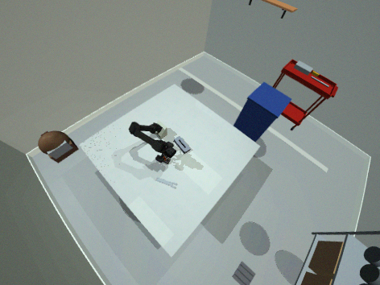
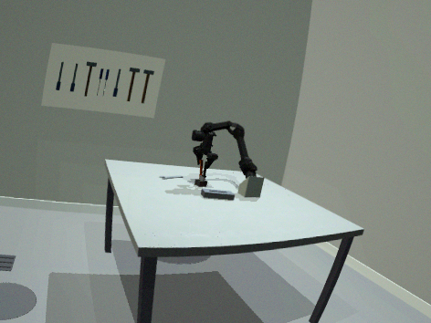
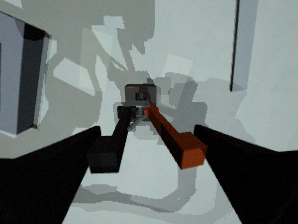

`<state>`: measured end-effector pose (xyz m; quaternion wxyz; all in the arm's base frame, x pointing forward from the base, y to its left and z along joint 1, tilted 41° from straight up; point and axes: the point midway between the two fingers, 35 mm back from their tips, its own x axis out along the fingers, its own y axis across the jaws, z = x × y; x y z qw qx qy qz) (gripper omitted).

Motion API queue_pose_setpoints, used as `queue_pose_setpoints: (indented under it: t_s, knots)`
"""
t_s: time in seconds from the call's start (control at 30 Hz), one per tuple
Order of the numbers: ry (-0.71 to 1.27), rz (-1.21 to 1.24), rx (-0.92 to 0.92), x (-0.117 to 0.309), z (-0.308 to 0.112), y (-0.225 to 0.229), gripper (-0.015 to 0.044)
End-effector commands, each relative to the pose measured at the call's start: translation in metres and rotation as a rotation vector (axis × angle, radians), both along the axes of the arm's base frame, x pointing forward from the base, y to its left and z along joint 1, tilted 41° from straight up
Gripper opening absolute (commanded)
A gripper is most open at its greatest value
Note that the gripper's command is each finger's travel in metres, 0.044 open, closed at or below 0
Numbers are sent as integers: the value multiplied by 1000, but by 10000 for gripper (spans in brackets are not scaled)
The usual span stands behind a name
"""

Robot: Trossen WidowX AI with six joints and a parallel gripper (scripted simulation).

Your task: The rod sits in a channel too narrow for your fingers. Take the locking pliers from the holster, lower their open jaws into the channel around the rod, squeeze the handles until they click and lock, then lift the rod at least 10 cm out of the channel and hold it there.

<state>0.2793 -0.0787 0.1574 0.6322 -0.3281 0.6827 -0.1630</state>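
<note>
Two long handles, one black and one orange, belong to the locking pliers [image 2: 201, 168] [image 3: 182, 146], which stand upright, handles uppermost, in a small dark block-shaped holster [image 2: 200, 182] [image 3: 140, 91] on the table. The black two-fingered gripper [image 1: 163, 159] [image 2: 205, 157] [image 3: 148, 129] is above them, its fingers wide apart with nothing clamped, one on either side of the handle pair in the wrist view.

The pliers look stiff and are the only tool of this job, with smooth handles that could slip or swivel if pinched near their ends. A hold lower down, square across both handles, should serve best; squeezing too soon could lock the mouth before it reaches the rod. The low grey block with a dark slot [image 1: 182, 144] [image 2: 218, 194] [image 3: 15, 75], beside the holster, seems to be the channel; the rod itself is too small to tell.

The broad white table [image 1: 217, 141] [image 2: 237, 224] is smooth and pale, crossed by the arm's shadows. A silvery flat wrench-like piece [image 1: 166, 183] [image 2: 171, 177] lies farther along it. Around the room are a tall blue cabinet [image 1: 269, 100], a red metal cart [image 1: 310, 79] and a pale tool board [image 2: 103, 102] hung with hammers and screwdrivers.
</note>
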Motion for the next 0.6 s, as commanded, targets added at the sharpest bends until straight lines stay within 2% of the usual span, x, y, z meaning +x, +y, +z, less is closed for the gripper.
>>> queue_pose_setpoints:
  t_s: [0.0,0.57]
  knots:
    - [10,3,-4,-1,-7,-5,440]
    - [10,3,-5,-1,-15,-13,431]
